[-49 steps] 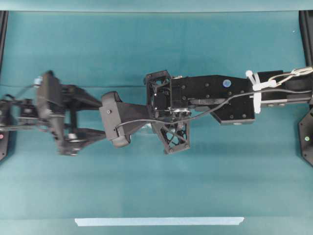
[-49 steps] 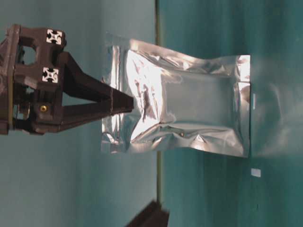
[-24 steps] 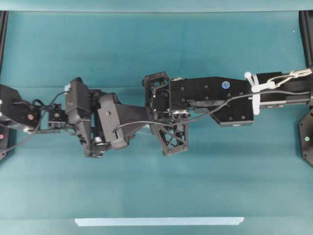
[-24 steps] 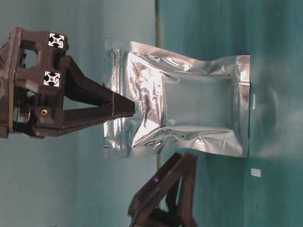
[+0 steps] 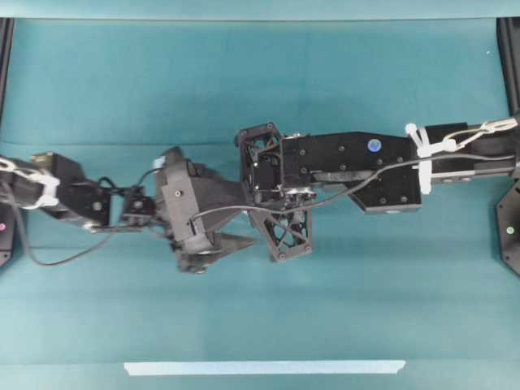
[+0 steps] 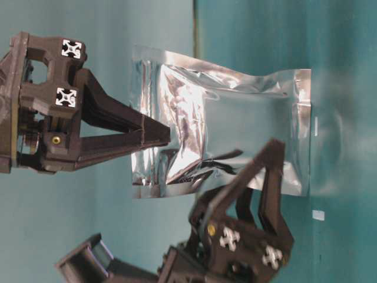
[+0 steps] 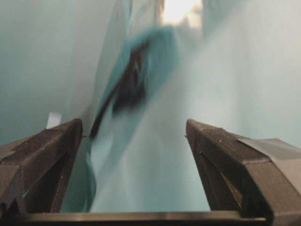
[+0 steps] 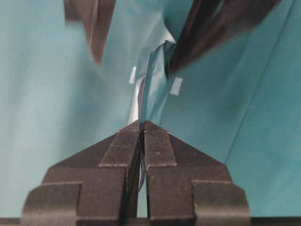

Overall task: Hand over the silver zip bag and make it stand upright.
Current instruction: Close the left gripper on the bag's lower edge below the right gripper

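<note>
Teal counter (image 5: 244, 73) lying bare around both arms, right hand (image 6: 168, 134) pinching silver zip bag (image 6: 235, 135) edge, left hand (image 6: 268, 171) spreading wide, straddling bag's lower side, tape strip (image 5: 264, 367) well apart.

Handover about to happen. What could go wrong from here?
1. The right end effector pinches only the edge of the crinkled silver foil zip bag; a nudge could pull it free.
2. The left end effector, open, straddles the bag's side; closing there could crumple it, spoiling an upright stand.

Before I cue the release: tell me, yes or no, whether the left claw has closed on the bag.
No: in the left wrist view the left claw stands wide open, with the bag between its fingers but ungripped.
</note>
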You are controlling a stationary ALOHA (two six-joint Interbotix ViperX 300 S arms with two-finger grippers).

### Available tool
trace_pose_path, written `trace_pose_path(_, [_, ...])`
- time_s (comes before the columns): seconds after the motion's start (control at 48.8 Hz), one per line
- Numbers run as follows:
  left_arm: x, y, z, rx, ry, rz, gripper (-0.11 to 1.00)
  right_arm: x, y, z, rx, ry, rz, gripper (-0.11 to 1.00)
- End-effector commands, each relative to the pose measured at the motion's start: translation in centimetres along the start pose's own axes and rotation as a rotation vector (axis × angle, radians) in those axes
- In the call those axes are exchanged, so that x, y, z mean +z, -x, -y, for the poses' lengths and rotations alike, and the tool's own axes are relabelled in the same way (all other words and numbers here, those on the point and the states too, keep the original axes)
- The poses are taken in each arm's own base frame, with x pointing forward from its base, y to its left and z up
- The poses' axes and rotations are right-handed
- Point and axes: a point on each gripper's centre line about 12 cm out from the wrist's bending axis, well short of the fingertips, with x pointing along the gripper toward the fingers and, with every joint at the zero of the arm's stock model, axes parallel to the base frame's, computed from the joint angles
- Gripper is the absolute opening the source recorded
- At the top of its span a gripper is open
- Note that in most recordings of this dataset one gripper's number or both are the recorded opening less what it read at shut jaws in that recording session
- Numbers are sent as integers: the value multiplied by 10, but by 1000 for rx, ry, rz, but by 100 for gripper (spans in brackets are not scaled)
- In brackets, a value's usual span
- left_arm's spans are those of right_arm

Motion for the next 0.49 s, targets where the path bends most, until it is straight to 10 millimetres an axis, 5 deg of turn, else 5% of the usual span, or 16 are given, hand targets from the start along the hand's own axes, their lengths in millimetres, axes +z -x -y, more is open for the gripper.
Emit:
trace_pose_path(0.0, [9,-7,-1,-3,-2,35,95,2,6,1,-8,1,19,2])
trace_pose_path(0.471, [2,-17,-5,6,30,23,88,2,2,0,-5,4,8,2])
